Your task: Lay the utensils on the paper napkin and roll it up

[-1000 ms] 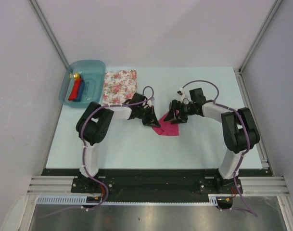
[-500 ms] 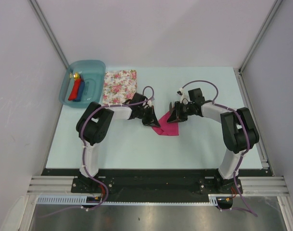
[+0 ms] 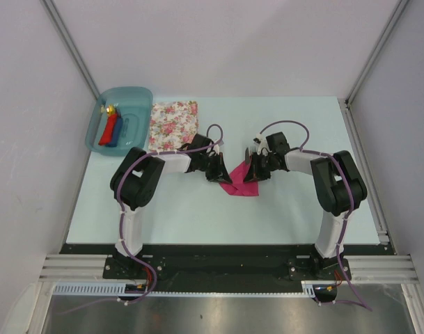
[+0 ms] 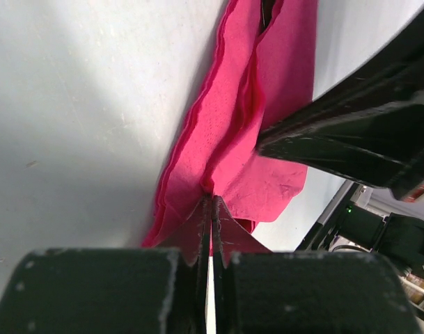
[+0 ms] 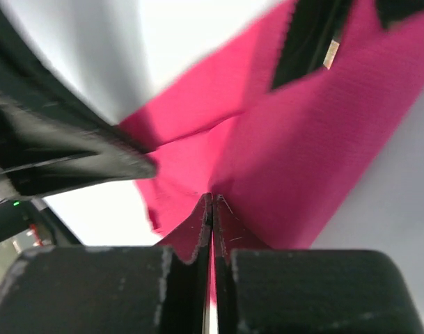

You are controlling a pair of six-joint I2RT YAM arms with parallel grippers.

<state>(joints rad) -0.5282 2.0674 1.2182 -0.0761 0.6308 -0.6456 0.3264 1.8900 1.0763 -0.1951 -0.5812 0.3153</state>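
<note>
A flat pale blue-green table top [image 3: 198, 216] sits inside plain white walls [image 3: 218, 42] with bare metal frame posts at the corners. At its far left corner stands a translucent teal plastic bin [image 3: 93, 132] holding a red roll [image 3: 110, 129] and a blue roll [image 3: 121, 129] side by side, with a small yellow piece at their far end. Just right of the bin a white cloth printed with pink roses [image 3: 173, 124] lies flat. The thin magenta-pink paper napkin [image 3: 242, 185] lies rumpled and folded near the table's middle, between the two arms. The left gripper [image 3: 219, 175] is clamped on the napkin's left edge and the right gripper [image 3: 250, 171] is pinched tight on its right side, the fingertips close to each other. In the right wrist view a slim dark strip [image 5: 308, 43] lies against the napkin; fork or knife cannot be told. The near half and the right side of the table are bare.
</note>
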